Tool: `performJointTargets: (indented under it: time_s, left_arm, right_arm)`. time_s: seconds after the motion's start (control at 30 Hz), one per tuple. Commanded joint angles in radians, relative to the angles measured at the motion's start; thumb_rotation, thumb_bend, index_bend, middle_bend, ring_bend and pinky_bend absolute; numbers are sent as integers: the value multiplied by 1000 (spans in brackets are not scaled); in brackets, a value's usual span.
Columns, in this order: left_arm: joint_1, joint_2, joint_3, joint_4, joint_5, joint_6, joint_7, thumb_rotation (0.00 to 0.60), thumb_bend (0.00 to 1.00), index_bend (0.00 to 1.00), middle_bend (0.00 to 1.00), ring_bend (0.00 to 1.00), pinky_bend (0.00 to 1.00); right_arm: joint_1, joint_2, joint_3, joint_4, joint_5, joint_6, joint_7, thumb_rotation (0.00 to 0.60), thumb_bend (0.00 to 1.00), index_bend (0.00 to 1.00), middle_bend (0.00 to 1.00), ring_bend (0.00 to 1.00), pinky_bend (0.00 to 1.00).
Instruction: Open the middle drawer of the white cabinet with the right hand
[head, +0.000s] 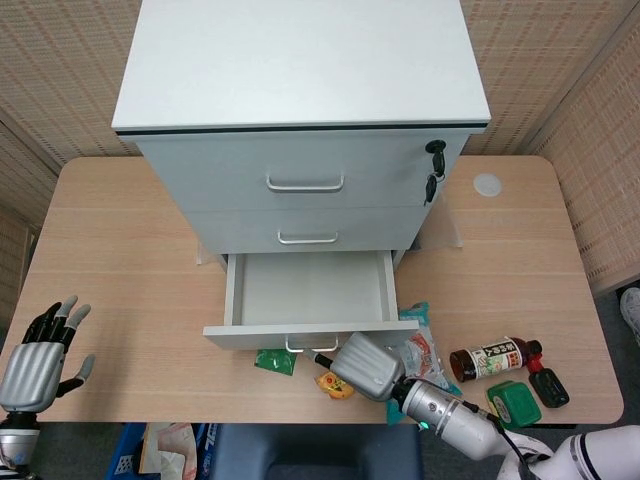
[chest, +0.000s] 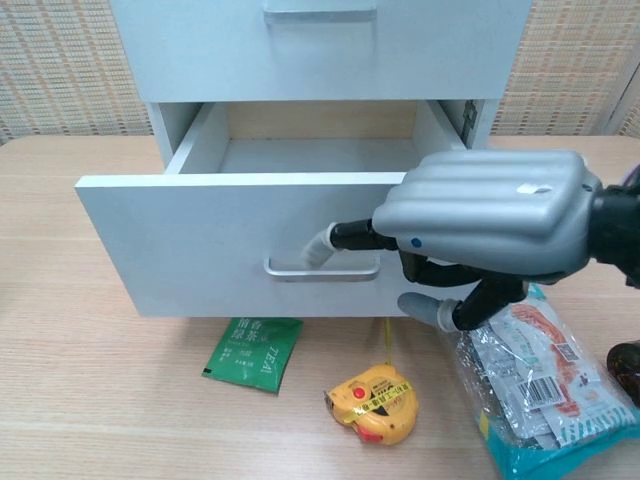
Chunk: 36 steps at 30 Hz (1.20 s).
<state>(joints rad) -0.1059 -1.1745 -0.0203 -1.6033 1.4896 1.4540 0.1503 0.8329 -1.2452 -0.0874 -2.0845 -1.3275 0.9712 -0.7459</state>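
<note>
The white cabinet (head: 300, 70) stands at the back of the table, with handles on its top drawer (head: 305, 183) and on the drawer below it (head: 307, 237). The lowest drawer (chest: 190, 235) is pulled well out and its inside is bare. My right hand (chest: 490, 225) is in front of that drawer's right half. One finger reaches left to the drawer handle (chest: 345, 269), its blurred tip at the bar, and the other fingers are curled under. In the head view the right hand (head: 368, 365) sits just below the drawer front. My left hand (head: 40, 350) hangs at the table's near left corner with fingers spread, holding nothing.
A green tea sachet (chest: 253, 350) and a yellow tape measure (chest: 372, 402) lie just in front of the drawer. A snack bag (chest: 530, 380) lies under my right wrist. Further right are a brown bottle (head: 495, 357) and a green box (head: 513, 403). Keys (head: 435, 165) hang from the cabinet lock.
</note>
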Motion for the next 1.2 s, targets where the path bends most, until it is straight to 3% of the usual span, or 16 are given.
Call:
performJointTargets:
  time_s: [0.03, 0.3, 0.67, 1.0, 1.2]
  left_arm:
    - [0, 0, 0, -1, 1, 0, 0, 600, 360, 112, 0, 34, 122]
    - [2, 4, -1, -8, 4, 6, 3, 600, 360, 112, 0, 33, 122]
    - [2, 11, -5, -7, -4, 4, -5, 600, 359, 111, 0, 33, 122]
    - [-6, 10, -9, -5, -2, -4, -12, 600, 360, 112, 0, 33, 122]
    - [-9, 9, -11, -8, -1, -4, -13, 600, 359, 112, 0, 33, 122]
  right_arm:
    - [-29, 28, -8, -18, -61, 29, 35, 600, 462, 145, 927, 943, 886]
    - [-88, 76, -11, -33, -194, 104, 103, 600, 461, 145, 908, 940, 886]
    - [-257, 223, 10, -22, -343, 371, 207, 600, 461, 147, 826, 836, 886]
    - [-435, 302, 28, 56, -261, 548, 297, 600, 436, 157, 723, 729, 867]
    - [-513, 295, 35, 135, -165, 563, 360, 600, 365, 157, 603, 582, 741]
